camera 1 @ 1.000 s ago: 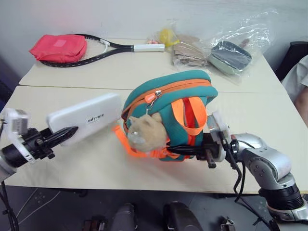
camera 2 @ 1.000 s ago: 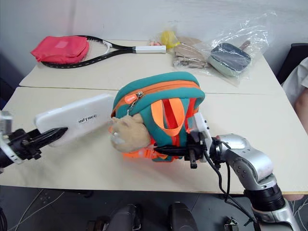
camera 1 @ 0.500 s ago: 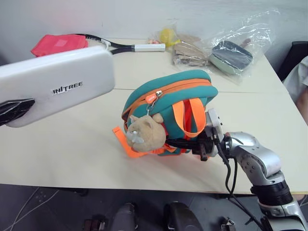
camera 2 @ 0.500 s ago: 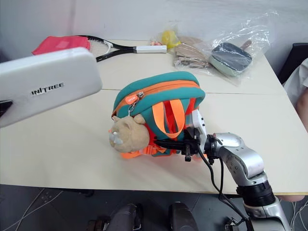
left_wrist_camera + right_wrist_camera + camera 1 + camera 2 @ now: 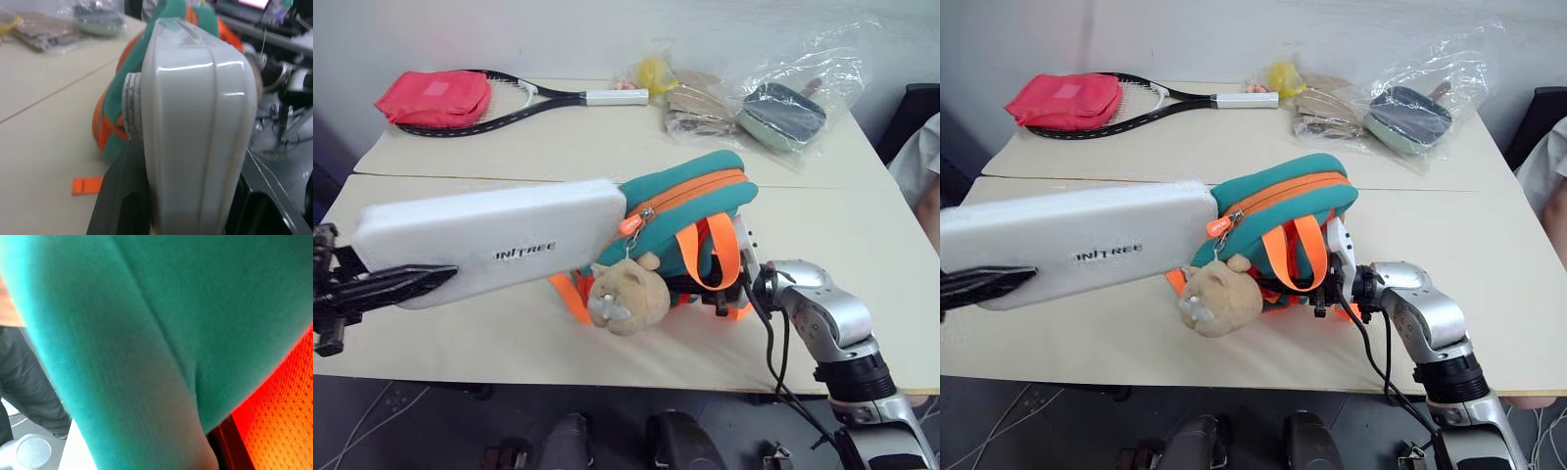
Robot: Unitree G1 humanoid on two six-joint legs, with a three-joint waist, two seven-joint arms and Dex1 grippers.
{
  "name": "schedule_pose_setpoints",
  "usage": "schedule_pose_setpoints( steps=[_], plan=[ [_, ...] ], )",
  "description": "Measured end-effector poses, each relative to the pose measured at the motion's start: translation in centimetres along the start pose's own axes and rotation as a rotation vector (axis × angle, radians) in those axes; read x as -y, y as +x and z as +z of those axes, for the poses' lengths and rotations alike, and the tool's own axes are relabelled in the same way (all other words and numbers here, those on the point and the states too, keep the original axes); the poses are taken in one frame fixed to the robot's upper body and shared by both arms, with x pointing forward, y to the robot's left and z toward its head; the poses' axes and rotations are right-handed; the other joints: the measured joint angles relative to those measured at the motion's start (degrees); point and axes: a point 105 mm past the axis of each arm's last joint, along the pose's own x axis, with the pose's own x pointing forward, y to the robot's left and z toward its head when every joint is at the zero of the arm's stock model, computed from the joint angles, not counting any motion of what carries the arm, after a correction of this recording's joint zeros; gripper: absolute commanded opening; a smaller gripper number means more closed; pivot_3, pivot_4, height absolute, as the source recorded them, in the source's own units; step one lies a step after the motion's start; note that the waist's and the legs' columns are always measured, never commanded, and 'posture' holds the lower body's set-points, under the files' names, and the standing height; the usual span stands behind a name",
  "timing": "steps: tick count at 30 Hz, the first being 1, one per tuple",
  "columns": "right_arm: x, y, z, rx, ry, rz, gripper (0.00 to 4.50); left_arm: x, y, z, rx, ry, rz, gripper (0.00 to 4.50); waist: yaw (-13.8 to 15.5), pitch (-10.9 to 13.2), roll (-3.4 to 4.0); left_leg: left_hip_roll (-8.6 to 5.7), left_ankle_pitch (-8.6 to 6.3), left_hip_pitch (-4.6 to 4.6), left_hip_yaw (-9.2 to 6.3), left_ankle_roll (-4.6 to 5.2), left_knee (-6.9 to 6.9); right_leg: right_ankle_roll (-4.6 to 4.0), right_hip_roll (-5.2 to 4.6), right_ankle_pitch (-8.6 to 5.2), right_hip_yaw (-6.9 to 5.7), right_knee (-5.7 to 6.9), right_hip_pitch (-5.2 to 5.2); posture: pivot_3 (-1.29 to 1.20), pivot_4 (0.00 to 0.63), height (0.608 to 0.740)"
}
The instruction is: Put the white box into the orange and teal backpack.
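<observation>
**Box held at the backpack's zipper, right grip mostly hidden**

You could not see the right end effector [image 5: 729, 294] clearly: it sat at the backpack's near right side by the orange handle loop, and its fingers were partly hidden behind the plush charm. Its wrist view gave you mostly teal cloth and a patch of orange mesh pressed close. It was closed; it appeared to be pinching the backpack at the strap side, but you could not make out exactly which part it gripped.

Your left end effector [image 5: 406, 284] was clamped on one short end of the box [image 5: 499, 240], with a black finger [image 5: 411, 281] lying along the printed face and the other hidden beneath. In the left wrist view the box's near end blocked most of the scene, so the far end was hard to make out.

The box reached out from that end effector, raised off the worktop [image 5: 509, 147], towards the backpack. Its far end met the backpack beside the zipper pull [image 5: 631, 223], just above the plush charm [image 5: 626, 299]. You could not tell whether the zipper was open there.
</observation>
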Motion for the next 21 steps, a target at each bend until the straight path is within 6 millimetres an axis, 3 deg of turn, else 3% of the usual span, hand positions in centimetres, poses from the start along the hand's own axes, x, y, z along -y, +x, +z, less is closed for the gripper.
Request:
schedule_pose_setpoints(
  steps=[6,12,15,18,21],
  plan=[
    [0.1,0.3,0.2,0.014,-0.006,0.000,0.00,-3.1,5.0,-0.5,-0.087,0.279,-0.018,1.32,1.06,-0.01,-0.02,-0.02,0.00,-0.01,0.02,0.10,0.00,-0.02,0.02,0.01,0.01,0.01,0.03,0.00,0.150,0.740],
    [-0.3,0.5,0.3,0.017,-0.010,0.009,0.00,-4.4,11.4,1.4,-0.127,0.351,-0.097,1.32,1.58,-0.01,-0.02,0.00,0.10,-0.40,-0.01,0.00,0.32,0.08,0.14,0.06,0.01,0.26,-0.20,0.00,0.150,0.740],
    [-0.3,0.5,0.4,0.021,-0.010,0.002,0.00,-4.6,15.6,2.9,-0.058,0.316,-0.173,1.32,1.75,0.00,-0.01,0.01,0.12,-0.47,-0.02,0.04,0.55,0.15,0.17,0.10,-0.01,0.26,-0.16,0.00,0.150,0.740],
    [-0.3,0.6,0.3,0.019,-0.014,-0.005,0.00,-5.1,18.9,2.7,-0.079,0.339,-0.186,1.32,1.68,0.00,-0.01,0.01,0.08,-0.50,-0.02,0.09,0.78,0.15,0.17,0.10,0.00,0.27,-0.14,0.00,0.150,0.740],
    [-0.3,0.8,0.1,0.014,-0.018,-0.020,0.00,-5.2,20.0,1.0,-0.117,0.337,-0.200,2.23,1.06,0.02,0.01,0.11,0.08,-0.52,0.03,0.07,0.77,0.16,0.26,0.10,0.10,0.35,-0.22,0.00,0.150,0.740]
  ],
)
